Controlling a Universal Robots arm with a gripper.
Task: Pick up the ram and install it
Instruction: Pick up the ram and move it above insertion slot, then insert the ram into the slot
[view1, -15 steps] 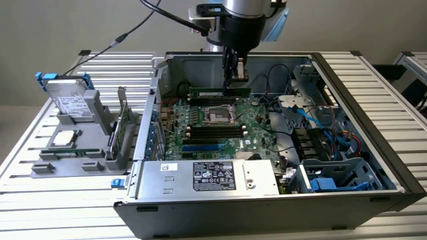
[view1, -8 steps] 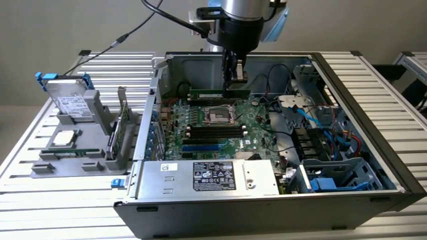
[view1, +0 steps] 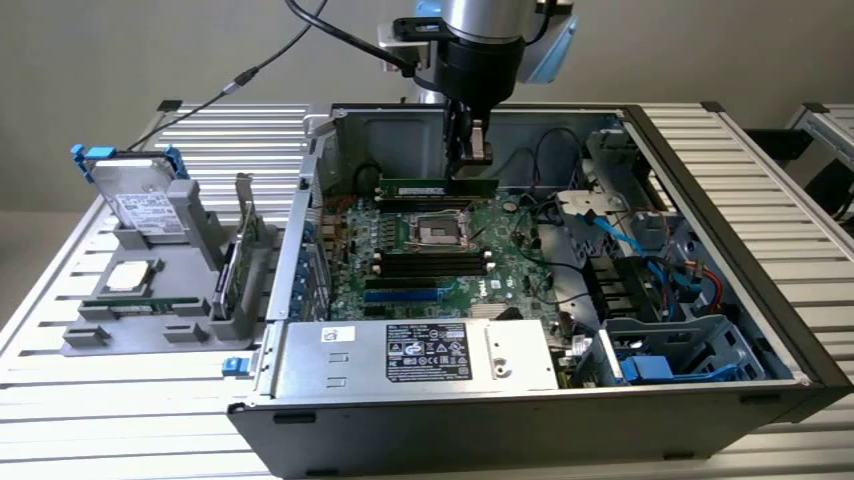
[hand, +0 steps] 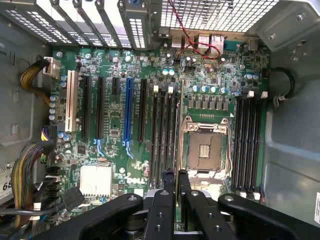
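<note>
The claw is clenched on the ram, gripping its top edge. The green stick hangs level, lifted above the motherboard, over the memory slots beside the CPU socket, inside the open computer case on the slatted desk.

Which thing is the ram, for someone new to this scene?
Find the open computer case. Above its motherboard, the gripper holds the ram: a thin green stick hanging level in the air, unlike the black memory slots fixed to the board.
</note>
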